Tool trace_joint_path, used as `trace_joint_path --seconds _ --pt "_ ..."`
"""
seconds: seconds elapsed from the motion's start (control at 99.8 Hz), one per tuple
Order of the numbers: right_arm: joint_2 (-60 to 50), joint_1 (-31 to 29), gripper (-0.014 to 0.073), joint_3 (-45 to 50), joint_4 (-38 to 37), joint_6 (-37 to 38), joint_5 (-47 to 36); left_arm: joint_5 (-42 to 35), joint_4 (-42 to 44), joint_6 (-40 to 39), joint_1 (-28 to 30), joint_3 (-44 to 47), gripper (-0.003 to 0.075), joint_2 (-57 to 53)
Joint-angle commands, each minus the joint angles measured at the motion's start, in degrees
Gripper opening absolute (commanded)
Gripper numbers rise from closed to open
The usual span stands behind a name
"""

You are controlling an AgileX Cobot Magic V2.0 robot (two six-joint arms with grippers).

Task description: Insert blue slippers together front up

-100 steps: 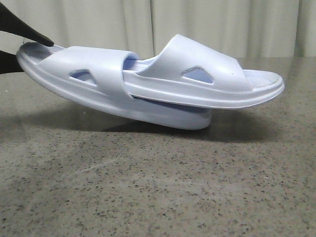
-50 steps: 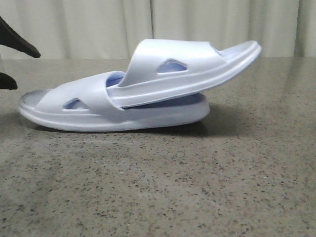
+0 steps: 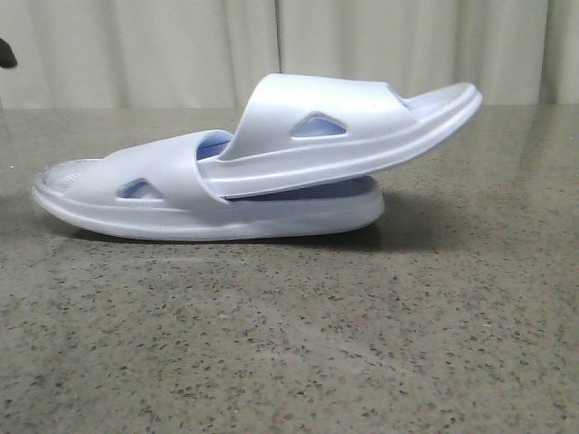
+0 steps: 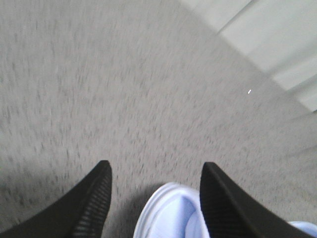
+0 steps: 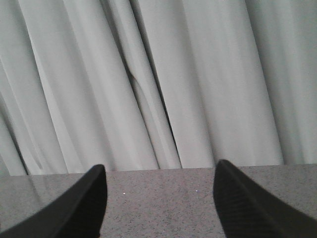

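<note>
On the speckled stone table [image 3: 289, 344] the 2 blue slippers sit nested: the lower slipper [image 3: 136, 194] lies flat, and the upper slipper [image 3: 335, 131] has its heel tucked under that strap, toe tilted up to the right. Left gripper [image 4: 156, 198] hangs wide open and empty just above the lower slipper's left end; right gripper [image 5: 158, 206] is open too, facing curtains [image 5: 158, 79]. My worry: the propped upper slipper could slide out if brushed

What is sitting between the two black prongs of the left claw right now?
In the left wrist view, the rounded end of one blue slipper shows between the open left claw prongs, neither touching it. Otherwise only bare grey speckled table lies there.
</note>
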Motion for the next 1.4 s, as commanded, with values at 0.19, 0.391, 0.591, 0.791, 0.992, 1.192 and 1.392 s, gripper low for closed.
trace_joint_path --seconds 0.19,0.391,0.591,0.791,0.992,1.192,1.392 --pt "0.22 0.31 0.0405 -2.05 -9.69 -0.92 -5.09 -3.35 12.63 0.11 -0.50 -1.52 0.0351 -14.50" --pt "0.22 0.31 0.0405 -2.05 -13.79 -0.92 -4.92 -5.82 18.23 0.11 -0.50 2.92 0.0351 -25.05" --pt "0.22 0.31 0.0405 -1.51 -14.81 -0.92 -4.79 -6.39 21.48 0.11 -0.50 9.63 0.0351 -36.09" --pt "-0.02 0.31 0.0404 2.82 -15.26 -0.92 -4.03 -4.31 29.65 0.11 -0.50 13.92 0.0351 -45.91" --pt "-3.24 0.31 0.0404 6.31 -15.26 -0.92 -5.44 -0.97 34.66 0.11 -0.38 14.62 0.0351 -51.31" --pt "-5.29 0.31 0.0404 6.89 -15.26 -0.92 -6.49 -1.07 34.66 0.11 -0.38 14.73 0.0351 -51.42" --pt "-5.29 0.31 0.0299 6.89 -15.26 -0.92 -6.83 -1.16 34.66 0.11 -0.38 14.73 0.0321 -51.42"
